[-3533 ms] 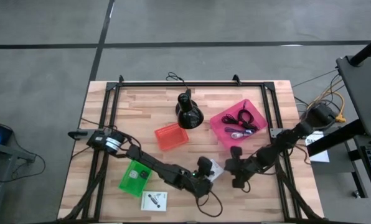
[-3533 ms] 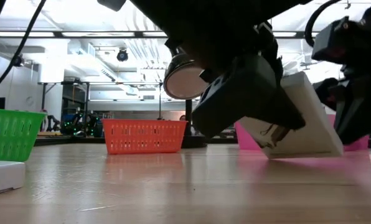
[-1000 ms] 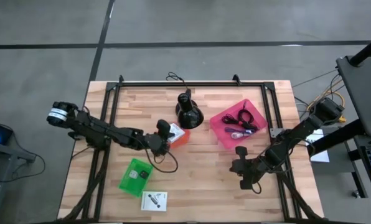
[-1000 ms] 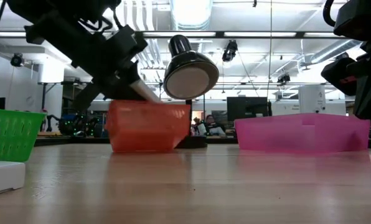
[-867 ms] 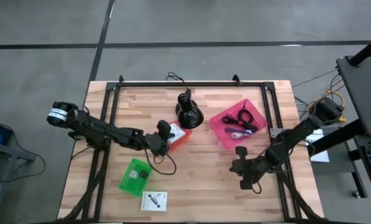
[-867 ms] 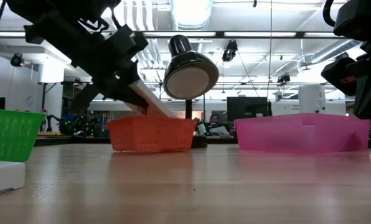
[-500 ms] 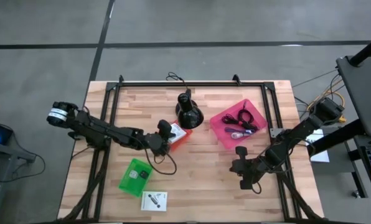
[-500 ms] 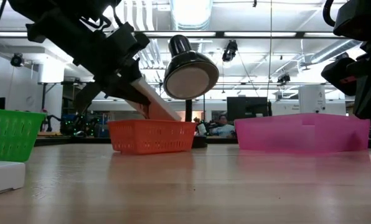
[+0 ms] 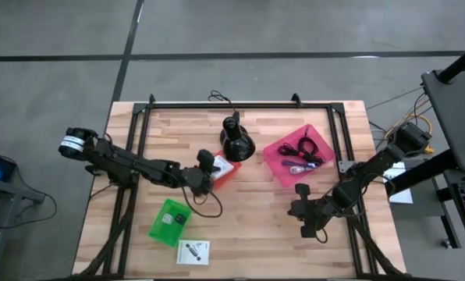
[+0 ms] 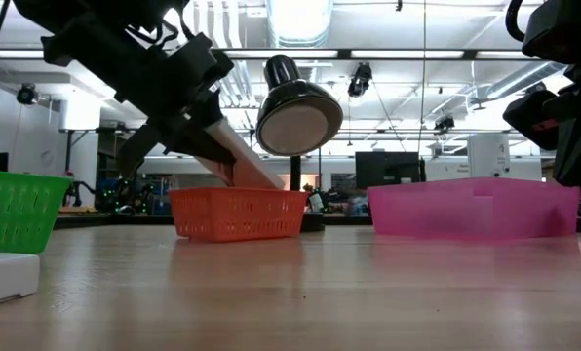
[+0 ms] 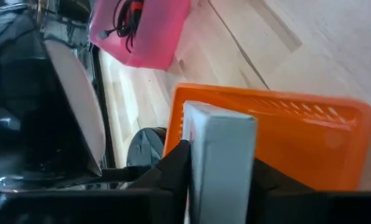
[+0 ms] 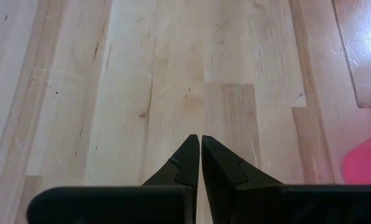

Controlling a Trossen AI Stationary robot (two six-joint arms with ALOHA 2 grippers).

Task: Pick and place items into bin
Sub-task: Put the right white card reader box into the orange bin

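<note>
My left gripper [image 9: 204, 168] is over the near-left side of the orange bin [image 9: 217, 173], shut on a flat white box [image 11: 218, 149]. In the low view the box [image 10: 240, 156] slants down from the gripper into the orange bin [image 10: 237, 214]. My right gripper [image 9: 304, 225] hangs shut over bare wood at the table's near right, nothing between its fingertips [image 12: 200, 149]. The pink bin [image 9: 299, 154] holds black coiled cables and a purple cord. A white card with black print [image 9: 192, 251] lies flat near the front edge. My left gripper pinches the white box by its two broad faces at the upper end [image 11: 220, 186], one finger [image 11: 173, 171] on each face. The fingers slant down from the table's left. The box tilts downward, and its lower end [image 10: 266, 180] is inside the orange bin.
A black desk lamp with a cone-shaped shade [image 9: 234, 140] rises just behind the orange bin. A green bin [image 9: 168, 221] sits at the near left. A black frame [image 9: 240, 105] runs along the table's far edge and sides. Bare wood lies between the bins.
The orange bin stood blurred and raised a second ago and now sits flat on the table. The white box's lower end has sunk below the bin's rim. My left arm has moved over to the orange bin; my right arm has moved only slightly.
</note>
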